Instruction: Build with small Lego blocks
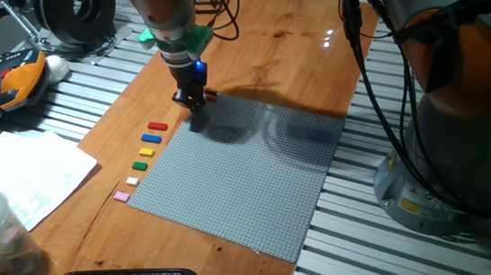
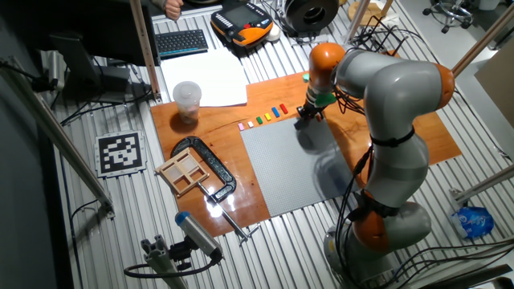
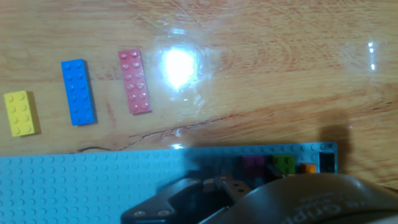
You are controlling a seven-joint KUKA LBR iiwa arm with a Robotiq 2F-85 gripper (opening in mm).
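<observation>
Bricks lie in a loose row on the wooden bench (image 1: 291, 43), just off the left edge of the grey baseplate (image 1: 240, 174). In one fixed view the row runs from a pink brick (image 1: 122, 196) nearest the camera, through a white brick (image 1: 132, 181), a green brick (image 1: 140, 166), a yellow brick (image 1: 146, 152) and a blue brick (image 1: 151, 138), to a red brick (image 1: 158, 125) at the far end. To the right of that red brick the jaws (image 1: 195, 100) stand low over the baseplate's far corner, pointing straight down. They are part open, but I cannot tell whether they are holding anything; their tips are dark and small in both fixed views. The hand view shows the yellow, blue and red bricks lying apart on bare wood. Along the baseplate edge near the corner sit a magenta brick (image 3: 253, 163), a second green brick (image 3: 283, 163) and an orange brick (image 3: 307, 167), side by side.
</observation>
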